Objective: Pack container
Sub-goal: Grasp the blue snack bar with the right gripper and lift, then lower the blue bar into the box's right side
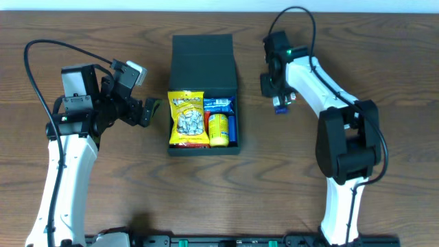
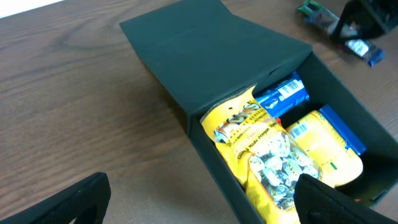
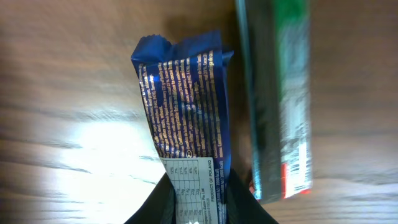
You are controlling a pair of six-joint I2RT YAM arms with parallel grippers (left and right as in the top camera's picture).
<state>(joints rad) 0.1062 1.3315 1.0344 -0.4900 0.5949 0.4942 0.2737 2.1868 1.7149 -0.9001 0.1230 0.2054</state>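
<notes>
The black box (image 1: 204, 58) stands open at mid table, lid flap folded back. Inside lie a yellow snack bag (image 1: 188, 118), a blue packet (image 1: 219, 104) and a yellow packet (image 1: 219, 129). In the left wrist view the box (image 2: 205, 56) and yellow bag (image 2: 261, 149) show close. My left gripper (image 1: 152, 110) is open and empty just left of the box, its fingers (image 2: 199, 202) just short of the box's left wall. My right gripper (image 1: 278, 103) is right of the box, shut on a blue snack wrapper (image 3: 186, 99), held over the table.
A green and grey snack bar (image 3: 280, 93) lies on the wooden table (image 1: 384, 55) beside the blue wrapper. It also shows far off in the left wrist view (image 2: 314, 14).
</notes>
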